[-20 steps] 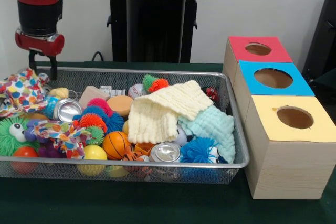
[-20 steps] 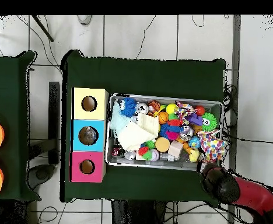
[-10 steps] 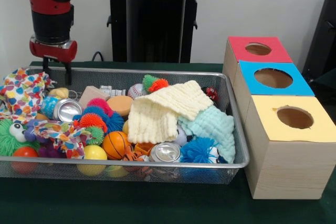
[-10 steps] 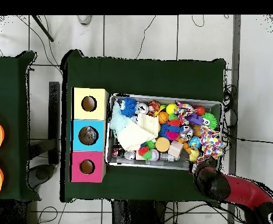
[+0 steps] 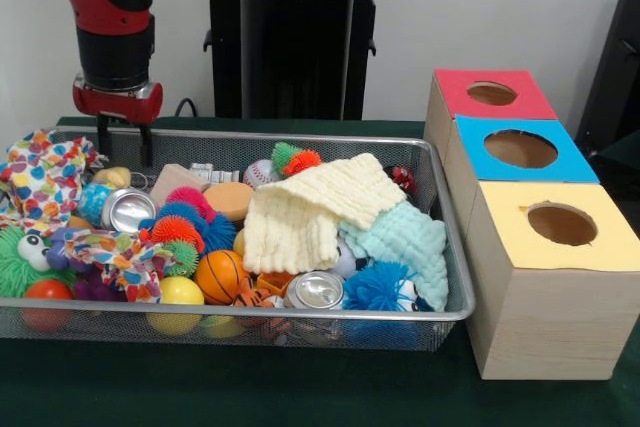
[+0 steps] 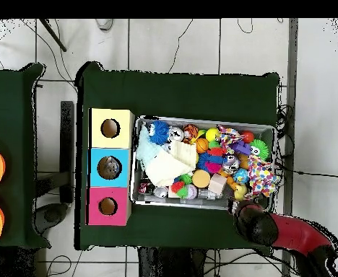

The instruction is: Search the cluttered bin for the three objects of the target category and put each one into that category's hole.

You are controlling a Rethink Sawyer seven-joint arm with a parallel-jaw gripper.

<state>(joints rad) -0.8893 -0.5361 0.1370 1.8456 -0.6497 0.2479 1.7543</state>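
A wire mesh bin point(image 5: 250, 313) holds a heap of toys: two silver cans point(image 5: 127, 210) point(image 5: 315, 290), an orange basketball point(image 5: 220, 275), a baseball point(image 5: 260, 173), spiky balls and cloths. My gripper point(image 5: 125, 150) hangs open and empty near the bin's far left corner, reaching below the rim, with both fingers pointing down. A spotted multi-coloured cloth point(image 5: 40, 177) lies to its left. In the overhead view the arm's head point(image 6: 253, 218) covers the gripper at the bin's point(image 6: 204, 205) lower right corner.
Three wooden boxes with round holes stand beside the bin: red point(image 5: 455, 87), blue point(image 5: 572, 162) and yellow point(image 5: 510, 237). Overhead they form a column, with the yellow box point(image 6: 121, 119) at its top. A pale yellow cloth point(image 5: 310, 207) and a mint cloth point(image 5: 405, 237) cover toys.
The arm has travelled right along the bin's far edge in the front view, from over the left corner to a little further right. The gripper stays open; the spotted cloth has shifted, the rest of the bin's contents lie as before.
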